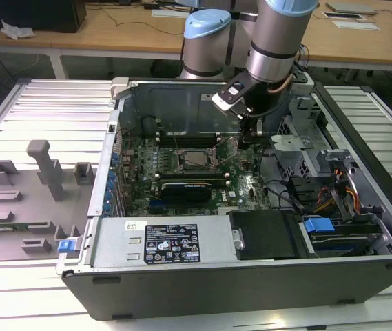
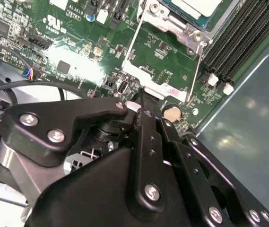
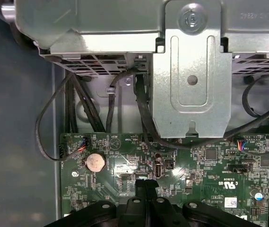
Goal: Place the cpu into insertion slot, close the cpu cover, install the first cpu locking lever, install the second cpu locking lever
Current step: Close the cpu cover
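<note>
The cpu point(image 1: 197, 159) lies silvery in the insertion slot point(image 1: 182, 164) on the green board, and its corner point(image 2: 198, 5) shows in the second wrist view. The cpu cover point(image 2: 169, 21) stands open as a metal frame swung up off the chip. Two thin wire levers point(image 2: 130, 47) point(image 2: 198, 71) stand raised at the socket, not latched. My gripper point(image 1: 242, 143) hangs low over the board on the exterior view's right of the socket. Its fingers point(image 3: 140, 185) are shut together with nothing visible between them, the tips point(image 2: 141, 99) close to a metal tab at the socket's edge.
A black graphics card point(image 1: 185, 187) lies in front of the socket and memory slots point(image 2: 238, 42) behind it. A coin battery point(image 3: 95, 162) and black cables point(image 3: 141, 118) sit near the fingertips. A metal drive cage point(image 3: 191, 71) and the case wall point(image 1: 182, 103) stand close by.
</note>
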{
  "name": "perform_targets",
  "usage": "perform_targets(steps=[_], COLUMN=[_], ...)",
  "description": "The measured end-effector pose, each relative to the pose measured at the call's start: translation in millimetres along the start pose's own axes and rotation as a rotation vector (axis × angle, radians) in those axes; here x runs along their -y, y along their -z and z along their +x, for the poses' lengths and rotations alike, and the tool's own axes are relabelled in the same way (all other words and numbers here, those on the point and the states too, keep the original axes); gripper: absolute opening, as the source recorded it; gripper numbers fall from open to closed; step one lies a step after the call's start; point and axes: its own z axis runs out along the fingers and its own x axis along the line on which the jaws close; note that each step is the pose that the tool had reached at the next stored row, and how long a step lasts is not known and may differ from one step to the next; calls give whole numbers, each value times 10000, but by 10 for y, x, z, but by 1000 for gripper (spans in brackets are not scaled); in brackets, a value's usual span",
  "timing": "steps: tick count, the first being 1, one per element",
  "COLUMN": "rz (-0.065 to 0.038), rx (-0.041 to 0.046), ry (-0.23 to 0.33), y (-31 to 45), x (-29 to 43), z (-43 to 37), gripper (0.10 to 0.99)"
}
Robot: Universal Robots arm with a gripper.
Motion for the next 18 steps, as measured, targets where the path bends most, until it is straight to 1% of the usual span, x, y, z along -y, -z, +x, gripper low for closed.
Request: perform_targets(steps=[1, 3, 4, 5, 6, 7, 11, 13, 18], rz=[76, 379, 598, 785, 1096, 1157, 1172, 1130, 1067], rx=[-11, -40, -59, -72, -88, -90, -86, -88, -89], ry=[0, -9, -14, -19, -28, -30, -31, -28, -27], y=[-3, -5, -5, -6, -8, -8, -7, -11, -15], x=[-2, -7, -12, -16, -21, -22, -16, 79, 224], z=[0, 1, 0, 0, 1, 1, 0, 2, 15], gripper=[106, 106, 106, 106, 106, 106, 106, 106, 106])
